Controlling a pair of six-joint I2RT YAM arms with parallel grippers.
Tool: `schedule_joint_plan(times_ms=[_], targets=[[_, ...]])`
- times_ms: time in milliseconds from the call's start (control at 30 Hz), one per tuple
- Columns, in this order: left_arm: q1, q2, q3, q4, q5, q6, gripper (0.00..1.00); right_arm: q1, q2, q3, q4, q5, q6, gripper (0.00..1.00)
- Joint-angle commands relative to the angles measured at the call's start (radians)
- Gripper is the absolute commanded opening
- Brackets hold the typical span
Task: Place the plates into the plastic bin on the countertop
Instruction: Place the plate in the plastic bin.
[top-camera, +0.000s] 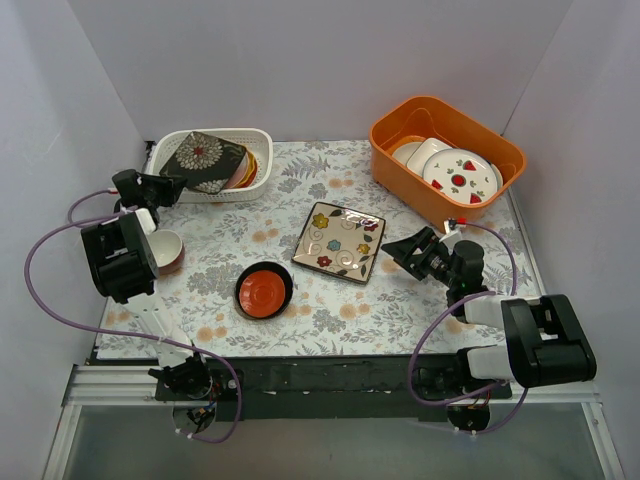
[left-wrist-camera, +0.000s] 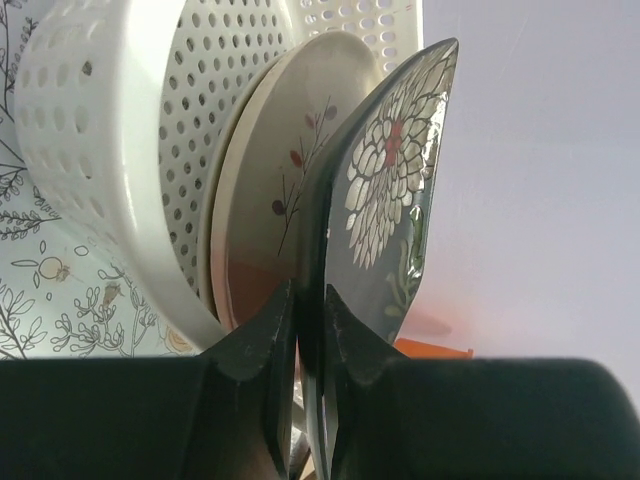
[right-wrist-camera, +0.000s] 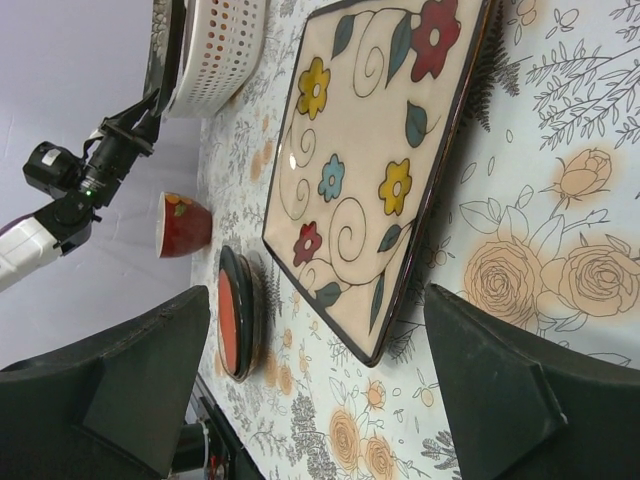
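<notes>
The white perforated plastic bin (top-camera: 262, 140) stands at the back left of the countertop (top-camera: 320, 322). Over it tilts a dark floral square plate (top-camera: 203, 160), with my left gripper (top-camera: 172, 187) shut on its near edge. In the left wrist view the fingers (left-wrist-camera: 262, 330) pinch that plate (left-wrist-camera: 385, 190) beside a cream plate (left-wrist-camera: 285, 190) leaning inside the bin (left-wrist-camera: 100, 150). A cream flowered square plate (top-camera: 340, 241) lies mid-table. My right gripper (top-camera: 396, 248) stands open just right of it. A small red-and-dark dish (top-camera: 264, 290) sits nearer the front.
An orange tub (top-camera: 400, 128) with white strawberry plates stands back right. A small red bowl (top-camera: 167, 250) sits beside the left arm. Seen from the right wrist are the cream plate (right-wrist-camera: 380, 150), the red dish (right-wrist-camera: 238, 310) and the bowl (right-wrist-camera: 185, 225).
</notes>
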Motion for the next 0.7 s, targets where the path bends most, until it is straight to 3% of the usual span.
schedule_joint_plan(times_ms=[0, 667], targets=[[-0.005, -0.046, 0.09, 0.087, 0.007, -0.029, 0.0, -0.001, 0.019, 0.04, 0.055, -0.009, -0.019, 0.94], [-0.08, 0.036, 0.228, 0.01, -0.004, 0.049, 0.0, -0.001, 0.031, 0.04, 0.079, -0.003, -0.015, 0.92]])
